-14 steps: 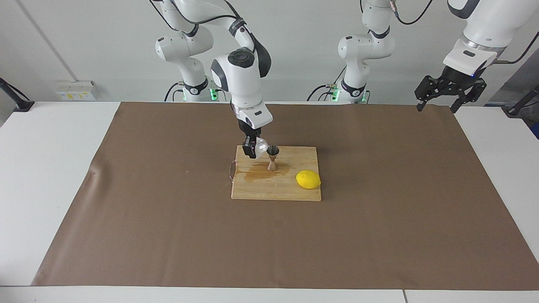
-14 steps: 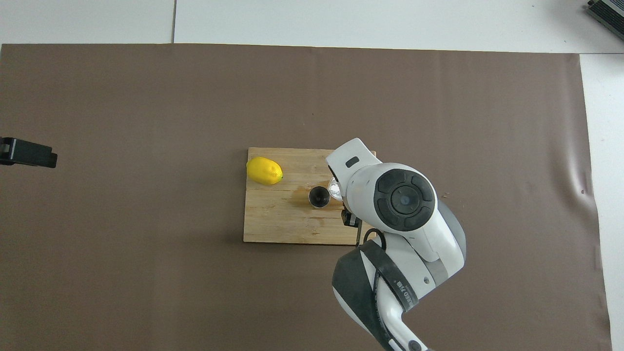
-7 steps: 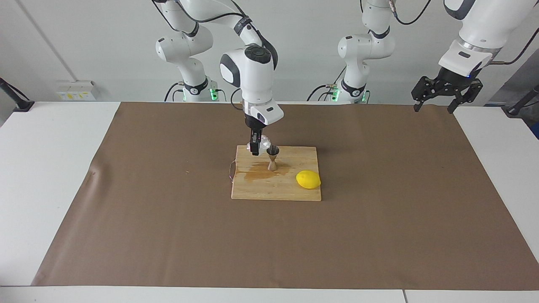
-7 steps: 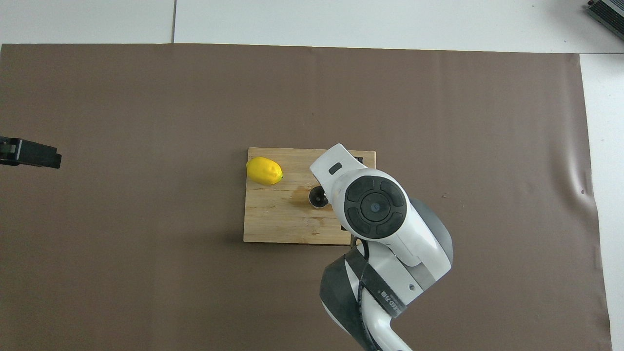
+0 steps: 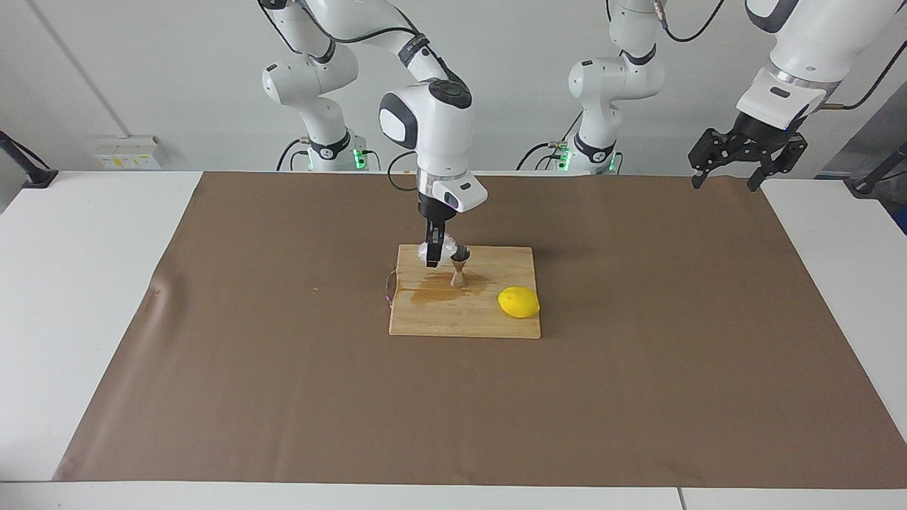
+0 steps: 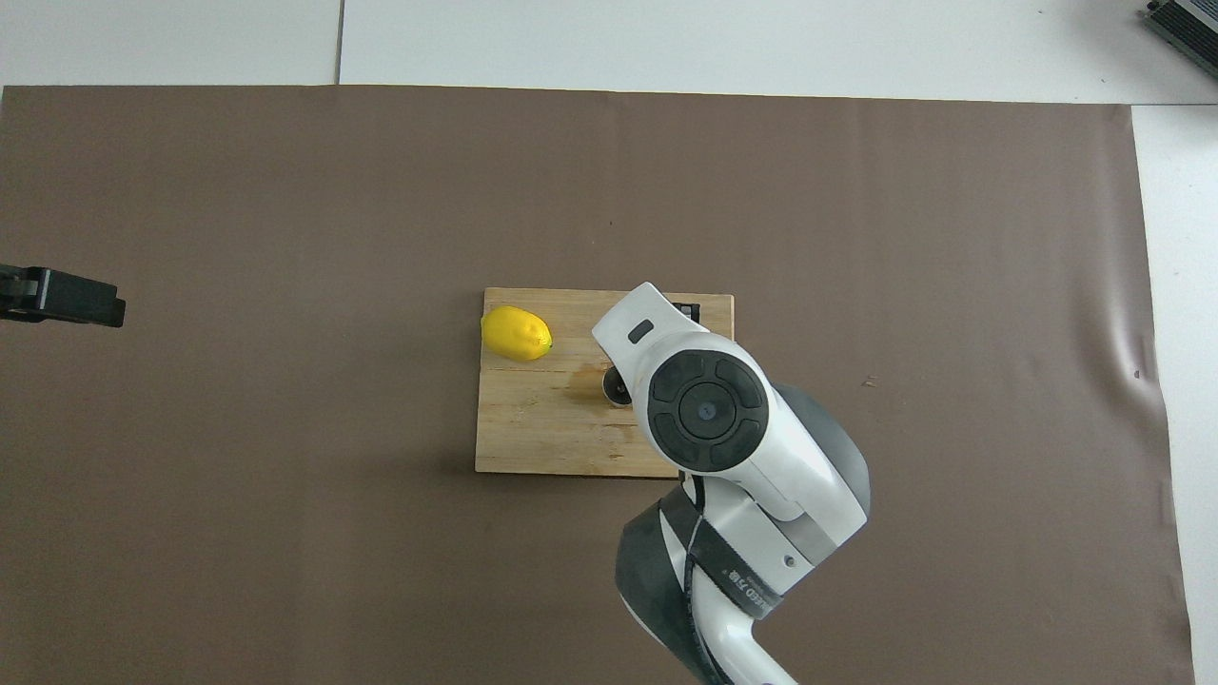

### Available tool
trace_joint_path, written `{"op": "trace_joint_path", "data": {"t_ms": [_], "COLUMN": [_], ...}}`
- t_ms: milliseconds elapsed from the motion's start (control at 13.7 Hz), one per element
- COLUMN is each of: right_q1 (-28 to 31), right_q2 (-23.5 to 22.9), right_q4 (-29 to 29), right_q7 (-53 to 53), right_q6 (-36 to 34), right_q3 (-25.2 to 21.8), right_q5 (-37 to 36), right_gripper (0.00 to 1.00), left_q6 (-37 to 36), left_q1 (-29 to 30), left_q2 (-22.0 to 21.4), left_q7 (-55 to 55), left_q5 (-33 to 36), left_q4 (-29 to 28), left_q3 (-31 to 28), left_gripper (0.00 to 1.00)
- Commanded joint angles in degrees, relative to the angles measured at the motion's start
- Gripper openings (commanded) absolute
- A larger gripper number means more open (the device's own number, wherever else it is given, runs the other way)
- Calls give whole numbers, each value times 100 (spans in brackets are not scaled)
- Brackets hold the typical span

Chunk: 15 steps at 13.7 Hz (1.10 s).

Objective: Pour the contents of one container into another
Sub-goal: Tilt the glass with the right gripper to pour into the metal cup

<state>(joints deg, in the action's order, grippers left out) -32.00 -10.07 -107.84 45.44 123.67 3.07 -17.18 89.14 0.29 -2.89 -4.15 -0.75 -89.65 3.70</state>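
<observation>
The whitish translucent cup (image 5: 445,248) hangs tilted just above the wooden board, its mouth against the rim of the steel hourglass jigger (image 5: 459,268). My right gripper (image 5: 434,255) is shut on the cup and reaches down at a slight tilt from its wrist. The jigger stands upright on the board. In the overhead view the right arm's wrist hides the cup, and only an edge of the jigger (image 6: 614,385) shows. My left gripper (image 5: 740,152) waits open and empty, raised over the left arm's end of the table; its tip (image 6: 62,297) also shows from above.
The wooden cutting board (image 5: 460,320) lies mid-table on a brown mat (image 5: 638,354), with a wet stain (image 5: 432,292) around the jigger's foot. A yellow lemon (image 5: 519,302) rests on the board's corner farther from the robots, toward the left arm's end.
The right wrist has turned and shifted toward the jigger, bringing the cup against its rim. The left gripper drifted slightly.
</observation>
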Motion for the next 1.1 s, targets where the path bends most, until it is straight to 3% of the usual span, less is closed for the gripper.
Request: {"op": "trace_joint_path", "data": {"t_ms": [0, 1025], "right_q1": [-78, -430], "right_q2": [-153, -83], "right_q4": [229, 44], "right_q7": [-150, -115], "right_q6": [-159, -423], "right_q3": [18, 27], "right_q5": [-338, -1385], "right_gripper": [15, 15], "left_q6": [-19, -134], "left_q1": [-73, -55], "left_q2": [25, 26], "left_q7": [46, -182], "left_q5": [-14, 189], "left_q4": [-44, -79], "left_q3": [-45, -27], "left_gripper": [100, 100]}}
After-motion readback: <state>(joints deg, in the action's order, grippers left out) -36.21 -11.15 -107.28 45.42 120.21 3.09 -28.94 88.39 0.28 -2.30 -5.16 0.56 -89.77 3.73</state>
